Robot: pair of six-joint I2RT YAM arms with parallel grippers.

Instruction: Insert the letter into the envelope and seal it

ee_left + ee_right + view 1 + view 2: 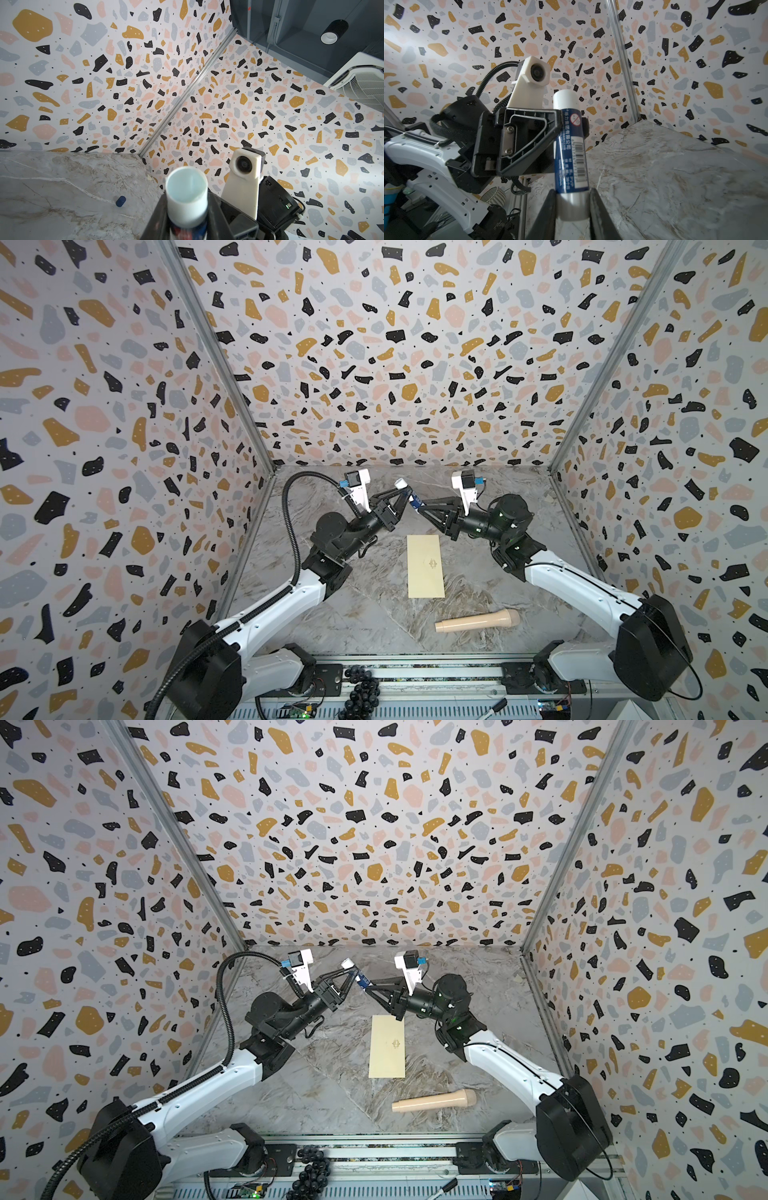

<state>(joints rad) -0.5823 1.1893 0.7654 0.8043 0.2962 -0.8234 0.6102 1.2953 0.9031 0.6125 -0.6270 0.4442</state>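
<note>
The pale yellow envelope [425, 566] [387, 1046] lies flat in the middle of the marble table, emblem face up. The letter is hidden from every view. Behind the envelope, above the table, both grippers hold one uncapped glue stick [409, 494] [570, 149], a white tube with a blue label. My left gripper [404, 490] [187, 209] is shut on its upper body, just below the white open end [187, 187]. My right gripper [417, 505] [572, 205] is shut on the grey base of the glue stick.
A beige wooden handle [478, 621] lies near the front edge, right of the envelope. A small blue cap [120, 201] rests on the table near the back wall. Patterned walls close in on three sides. Black beads [361, 686] sit on the front rail.
</note>
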